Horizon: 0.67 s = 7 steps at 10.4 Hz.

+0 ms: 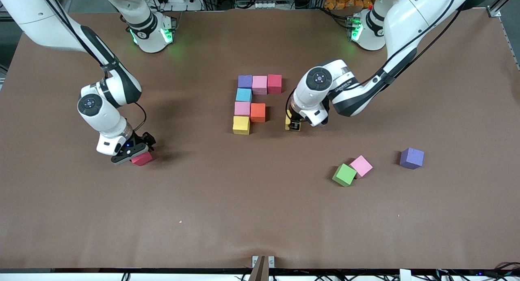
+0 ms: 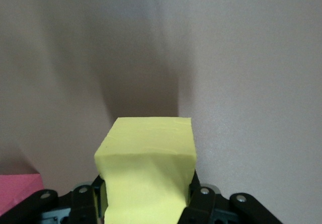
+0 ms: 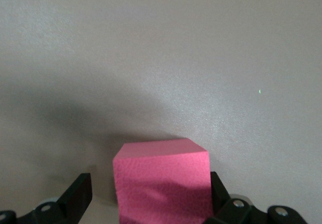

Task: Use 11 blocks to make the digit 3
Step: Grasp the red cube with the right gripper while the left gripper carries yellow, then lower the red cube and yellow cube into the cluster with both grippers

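Mid-table, with twelve o'clock toward the robots' bases, a digit stands partly built. A purple, pink and red bar forms its twelve o'clock end, with a blue cube (image 1: 243,95) under the purple. Next come a pink and orange (image 1: 258,112) pair, then a yellow corner (image 1: 241,125) at six o'clock.

The left gripper (image 1: 293,124) is clenched on a second yellow cube (image 2: 146,158). It hangs low over bare table at about four o'clock of the orange, a little apart from it. Placing appears to be the step in hand. The empty slot at three o'clock of the orange looks the likely target, which would complete the middle bar. That calls for a short slide toward ten o'clock and a square set-down flush against the orange without nudging it.

At the right arm's end of the table, the right gripper (image 1: 138,156) straddles a loose red cube (image 3: 161,176). Its fingers are spread and not yet squeezing, so a pickup seems to be starting.

Three spares lie toward five o'clock of the digit: a green cube (image 1: 344,174) touching a pink one (image 1: 361,166), and a purple cube (image 1: 411,158) near them. The table (image 1: 260,216) gives wide open room on every side. No cube sits close to an edge, and the arms work well apart.
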Each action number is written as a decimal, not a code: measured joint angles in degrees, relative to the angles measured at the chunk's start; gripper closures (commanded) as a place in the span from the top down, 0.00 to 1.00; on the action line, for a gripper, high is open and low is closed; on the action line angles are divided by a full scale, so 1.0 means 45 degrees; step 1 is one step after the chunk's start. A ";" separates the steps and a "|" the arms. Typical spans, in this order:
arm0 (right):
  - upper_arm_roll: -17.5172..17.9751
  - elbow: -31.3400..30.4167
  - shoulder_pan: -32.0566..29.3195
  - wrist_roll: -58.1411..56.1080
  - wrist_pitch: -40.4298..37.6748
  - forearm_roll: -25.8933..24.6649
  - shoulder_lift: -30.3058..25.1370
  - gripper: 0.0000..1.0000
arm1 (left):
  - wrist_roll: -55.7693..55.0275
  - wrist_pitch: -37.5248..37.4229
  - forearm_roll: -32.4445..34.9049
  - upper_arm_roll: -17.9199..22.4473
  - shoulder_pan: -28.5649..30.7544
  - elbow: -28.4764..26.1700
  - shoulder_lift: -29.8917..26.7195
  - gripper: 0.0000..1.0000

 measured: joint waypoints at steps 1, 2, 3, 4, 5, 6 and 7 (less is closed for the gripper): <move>-0.0060 0.0007 -0.0047 -0.0109 0.0017 0.0000 0.0037 0.83 | -0.0543 0.0195 0.0458 0.0002 -0.0153 -0.0042 0.0080 0.13; -0.0068 0.0011 -0.0129 -0.0212 0.0042 0.0000 0.0061 0.64 | -0.1016 0.0372 0.0782 0.0011 -0.0360 -0.0053 0.0194 0.13; -0.0069 0.0022 -0.0175 -0.0233 0.0058 0.0000 0.0065 0.46 | -0.1334 0.0527 0.0937 0.0044 -0.0604 -0.0052 0.0308 0.13; -0.0065 0.0053 -0.0176 -0.0233 0.0083 0.0000 0.0065 0.34 | -0.1592 0.0640 0.0977 0.0183 -0.0929 -0.0041 0.0369 0.13; -0.0042 0.0124 -0.0171 -0.0235 0.0110 0.0000 0.0052 0.31 | -0.1963 0.0741 0.0989 0.0480 -0.1374 -0.0015 0.0389 0.13; 0.0007 0.0231 -0.0146 -0.0232 0.0132 0.0014 0.0006 0.31 | -0.2309 0.0846 0.0990 0.0747 -0.1729 -0.0005 0.0407 0.13; 0.0058 0.0336 -0.0020 -0.0187 0.0128 0.0310 -0.0106 0.31 | -0.2407 0.0877 0.0990 0.0879 -0.1893 -0.0001 0.0428 0.13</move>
